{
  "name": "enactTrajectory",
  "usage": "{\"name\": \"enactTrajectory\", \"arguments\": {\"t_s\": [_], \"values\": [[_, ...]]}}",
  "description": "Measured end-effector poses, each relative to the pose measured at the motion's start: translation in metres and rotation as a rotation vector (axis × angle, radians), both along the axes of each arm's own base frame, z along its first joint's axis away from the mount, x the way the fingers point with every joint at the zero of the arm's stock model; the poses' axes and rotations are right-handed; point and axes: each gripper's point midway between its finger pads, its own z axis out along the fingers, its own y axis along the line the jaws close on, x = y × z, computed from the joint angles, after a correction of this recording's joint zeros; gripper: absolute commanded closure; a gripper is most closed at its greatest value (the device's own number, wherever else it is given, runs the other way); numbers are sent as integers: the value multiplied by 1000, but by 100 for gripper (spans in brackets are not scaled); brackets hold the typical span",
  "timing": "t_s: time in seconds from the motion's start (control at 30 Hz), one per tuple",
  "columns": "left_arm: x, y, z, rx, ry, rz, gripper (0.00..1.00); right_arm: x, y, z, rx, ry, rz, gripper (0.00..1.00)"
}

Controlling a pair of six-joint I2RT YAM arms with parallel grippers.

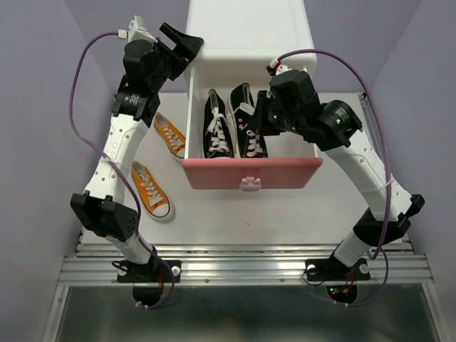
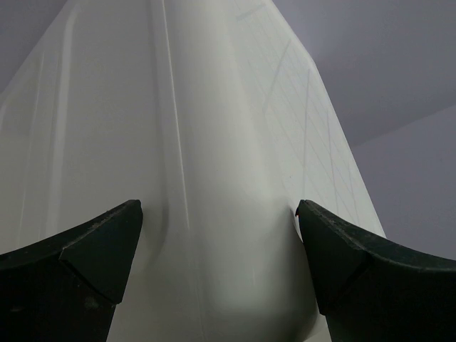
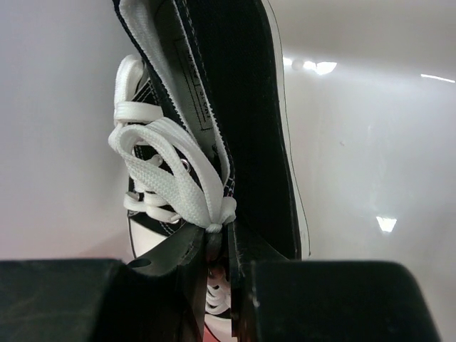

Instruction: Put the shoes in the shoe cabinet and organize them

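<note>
Shoe cabinet (image 1: 246, 32), white plastic, far centre of table (image 1: 292, 214). Pink drawer (image 1: 285, 172) pulled out toward near side. Left gripper (image 1: 189, 48) at cabinet's left side, jaws spread wide around rounded white corner, contact unclear. Right gripper (image 1: 258, 117) over drawer, jaws pinched narrow on laces of right black sneaker (image 1: 251, 139). Left black sneaker (image 1: 218, 132) just beside it in drawer, toes near. Far orange sneaker (image 1: 171, 135) and near orange sneaker (image 1: 151, 189) on table, left of drawer. Bunny-shaped knob (image 1: 251, 184) on drawer front.
</note>
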Motion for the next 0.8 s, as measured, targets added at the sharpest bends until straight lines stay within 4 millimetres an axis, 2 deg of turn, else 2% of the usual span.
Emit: {"name": "enactTrajectory", "arguments": {"t_s": [0.33,0.8], "values": [[0,0,0,-6,1,3,1,13,-4,-11,-46,20,-94,99],[0,0,-1,-6,2,3,1,18,0,-18,-64,30,-126,99]]}}
